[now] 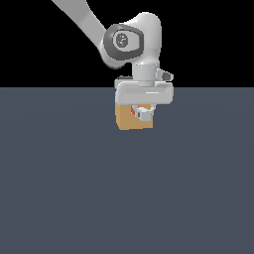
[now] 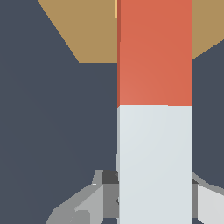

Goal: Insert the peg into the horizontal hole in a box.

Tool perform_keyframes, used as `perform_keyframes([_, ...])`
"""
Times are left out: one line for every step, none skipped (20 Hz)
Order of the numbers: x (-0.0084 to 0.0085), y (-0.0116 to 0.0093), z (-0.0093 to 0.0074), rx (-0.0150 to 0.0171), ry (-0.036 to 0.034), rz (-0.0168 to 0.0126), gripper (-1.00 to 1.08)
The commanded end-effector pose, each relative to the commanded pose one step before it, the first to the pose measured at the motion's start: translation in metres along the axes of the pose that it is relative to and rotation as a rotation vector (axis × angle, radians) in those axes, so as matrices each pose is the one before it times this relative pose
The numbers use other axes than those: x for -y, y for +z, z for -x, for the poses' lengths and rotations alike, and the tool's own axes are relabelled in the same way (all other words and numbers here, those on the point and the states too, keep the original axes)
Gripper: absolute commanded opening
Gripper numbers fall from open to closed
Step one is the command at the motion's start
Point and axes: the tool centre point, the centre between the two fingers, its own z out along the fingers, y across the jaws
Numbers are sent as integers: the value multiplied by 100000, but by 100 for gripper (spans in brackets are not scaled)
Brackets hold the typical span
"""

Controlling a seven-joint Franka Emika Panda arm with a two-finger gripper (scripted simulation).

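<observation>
The worktop (image 1: pixel 64 188) is a plain slate-blue surface filling the lower two thirds of the exterior frame, under a black band across the top. The arm (image 1: pixel 130 42) comes in from the upper left of that frame and bends down near the upper middle, its pale wrist block sitting just above the box (image 1: pixel 126 121). The box is tan and stands on the worktop a little above the frame's centre, partly hidden by the wrist.

In the wrist view the peg (image 2: pixel 155 52) is a long bar running up the frame right of centre, white in its lower part and orange-red in its upper part. Its red end crosses over the box (image 2: pixel 83 30) at the frame's top edge; the hole itself cannot be made out. The claw (image 2: pixel 153 192) is closed on the peg's white end, its grey fingers (image 2: pixel 109 192) pressed against either side at the frame's bottom. In the exterior view only a sliver of red and white shows in front of the box below the wrist.
</observation>
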Motion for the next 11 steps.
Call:
perform_keyframes([-4,-132,-1974,-83,-256,241,-100])
perform_keyframes([18,-30,-922,-5,-9,48,-100])
perform_keyframes([4,3,-843,0,0,0,-100])
perform_keyframes([-5,3,-744,0,0,0,-100])
perform_keyframes([-5,-45,-651,-6,-8,68,-100])
perform_keyframes([-17,2,-548,0,0,0,-100])
perform_keyframes([-19,2,-449,0,0,0,-100])
perform_keyframes([-18,1,-350,0,0,0,-100])
perform_keyframes([-15,1,-250,0,0,0,-100])
perform_keyframes([-10,1,-150,0,0,0,-100])
perform_keyframes([-4,0,-50,0,0,0,-100])
